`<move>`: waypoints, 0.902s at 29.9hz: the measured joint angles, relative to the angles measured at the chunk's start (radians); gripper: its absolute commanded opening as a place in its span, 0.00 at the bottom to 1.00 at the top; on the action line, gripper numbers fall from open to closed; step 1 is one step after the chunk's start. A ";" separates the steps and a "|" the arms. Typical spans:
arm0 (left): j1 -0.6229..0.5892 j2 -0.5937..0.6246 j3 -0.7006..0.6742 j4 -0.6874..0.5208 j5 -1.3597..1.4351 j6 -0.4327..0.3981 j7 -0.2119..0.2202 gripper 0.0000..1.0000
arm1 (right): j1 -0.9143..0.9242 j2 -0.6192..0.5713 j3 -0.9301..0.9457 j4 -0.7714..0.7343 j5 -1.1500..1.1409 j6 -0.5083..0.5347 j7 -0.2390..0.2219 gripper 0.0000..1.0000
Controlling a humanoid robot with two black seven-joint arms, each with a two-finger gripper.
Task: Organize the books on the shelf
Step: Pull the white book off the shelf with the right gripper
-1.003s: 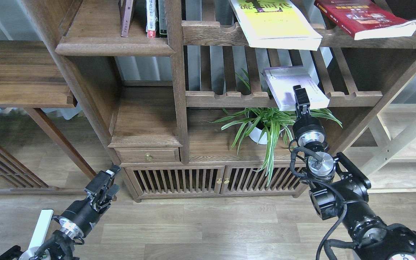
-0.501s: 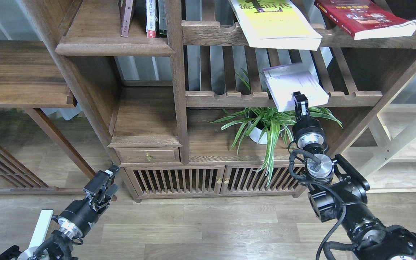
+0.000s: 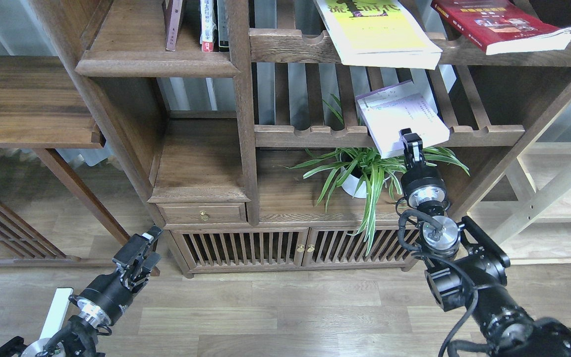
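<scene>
Lavender-white book [image 3: 400, 115] lies on slatted rack, front edge overhanging rail | right tool [image 3: 411, 141] set at that edge, grip cannot be told | left tool [image 3: 138, 251] low, idle, narrow | paperback judged light, floppy, smooth-covered; best held near spine.

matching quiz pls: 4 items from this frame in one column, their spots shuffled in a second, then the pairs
Items:
1. lavender-white book
2. yellow-green book
3. dark red book
4. potted plant

Places:
A. upper slatted rack, far right
B. solid board under the lower slatted rack
C. lower slatted rack, corner jutting over the front rail, right gripper at that corner
D. upper slatted rack, left of the red one, overhanging the rail

Pairs: 1-C, 2-D, 3-A, 4-B
</scene>
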 measured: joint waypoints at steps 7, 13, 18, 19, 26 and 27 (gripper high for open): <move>-0.018 -0.002 0.005 0.002 -0.040 0.000 0.001 0.99 | -0.139 0.009 -0.074 0.135 0.009 0.128 -0.042 0.04; -0.039 -0.003 0.013 0.002 -0.043 0.000 0.003 0.99 | -0.221 0.012 -0.151 0.245 0.010 0.181 -0.041 0.04; -0.064 -0.006 0.019 0.002 -0.043 0.000 0.003 0.99 | -0.251 0.014 -0.200 0.324 0.008 0.185 -0.035 0.04; -0.068 -0.007 0.021 0.002 -0.043 0.000 0.003 0.99 | -0.258 0.014 -0.205 0.334 0.007 0.186 -0.035 0.04; -0.090 0.004 0.097 -0.003 -0.069 0.000 0.003 0.98 | -0.356 -0.002 -0.274 0.367 -0.019 0.238 -0.039 0.04; -0.098 0.012 0.128 -0.007 -0.080 0.000 0.003 0.98 | -0.373 -0.002 -0.289 0.367 -0.029 0.250 -0.040 0.04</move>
